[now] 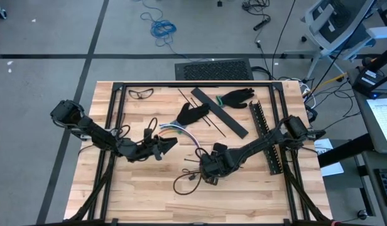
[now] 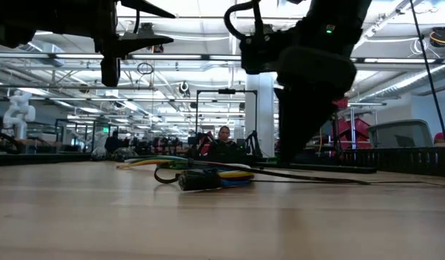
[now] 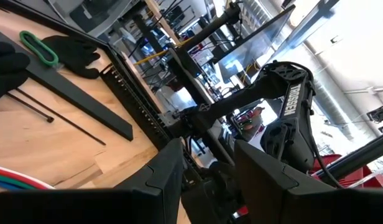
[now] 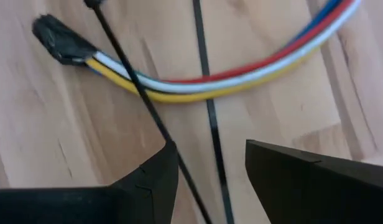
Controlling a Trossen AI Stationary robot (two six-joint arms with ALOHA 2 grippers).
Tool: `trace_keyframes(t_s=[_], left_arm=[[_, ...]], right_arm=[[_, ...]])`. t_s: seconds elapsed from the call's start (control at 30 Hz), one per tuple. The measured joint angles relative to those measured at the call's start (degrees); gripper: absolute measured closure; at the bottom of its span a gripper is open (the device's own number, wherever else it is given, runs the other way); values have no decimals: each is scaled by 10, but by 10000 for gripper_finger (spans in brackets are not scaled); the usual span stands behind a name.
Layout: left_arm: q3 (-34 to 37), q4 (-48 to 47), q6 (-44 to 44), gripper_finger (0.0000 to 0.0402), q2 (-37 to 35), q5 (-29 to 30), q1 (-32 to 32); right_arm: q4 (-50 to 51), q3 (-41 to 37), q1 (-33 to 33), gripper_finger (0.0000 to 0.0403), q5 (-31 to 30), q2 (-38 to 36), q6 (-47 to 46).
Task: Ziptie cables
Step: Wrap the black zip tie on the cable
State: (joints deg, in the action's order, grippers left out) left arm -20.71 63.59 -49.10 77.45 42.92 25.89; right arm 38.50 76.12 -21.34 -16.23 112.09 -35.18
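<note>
The cables [image 1: 184,132] lie in an arc on the wooden table's middle; their coloured wires [image 4: 241,78] end in a black plug [image 4: 61,40]. Two thin black ties [image 4: 207,93] lie across them. My right gripper [image 1: 209,171] hangs open just above the table near the cables' right end, pointing steeply down. Its fingers [image 4: 148,186] stand on either side of the ties [image 4: 179,168], and I cannot tell whether they touch. My left gripper [image 1: 171,144] is held level and open beside the cables' left part [image 3: 5,177], with nothing between its fingers [image 3: 160,180].
Two black gloves [image 1: 193,114] [image 1: 237,96], a flat black bar [image 1: 220,113] and a black slotted strip [image 1: 264,135] lie beyond the cables. Safety glasses [image 1: 140,94] sit far left. A black cord loop [image 1: 187,182] lies near the right gripper. A person [image 2: 224,137] sits beyond the table.
</note>
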Motion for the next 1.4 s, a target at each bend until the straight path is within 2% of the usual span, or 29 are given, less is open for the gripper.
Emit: trace_keyframes(t_s=[0.33,0.5,0.67,0.83,1.03,1.13,1.4], left_arm=[[0,-3,16,261,0,0,0],[0,-6,30,261,0,0,0],[0,-8,30,261,0,-3,1],[0,-13,30,261,0,-4,1],[0,-13,30,261,0,-5,1],[0,-14,36,261,0,-7,2],[0,-46,70,261,0,-8,5]], right_arm=[[-25,0,0,229,28,2,38],[-38,0,3,229,64,23,41],[-48,1,8,232,68,39,34],[-44,3,19,272,65,55,28],[-38,2,45,387,78,49,28],[-26,1,46,398,97,31,29],[140,47,6,401,108,-26,59]])
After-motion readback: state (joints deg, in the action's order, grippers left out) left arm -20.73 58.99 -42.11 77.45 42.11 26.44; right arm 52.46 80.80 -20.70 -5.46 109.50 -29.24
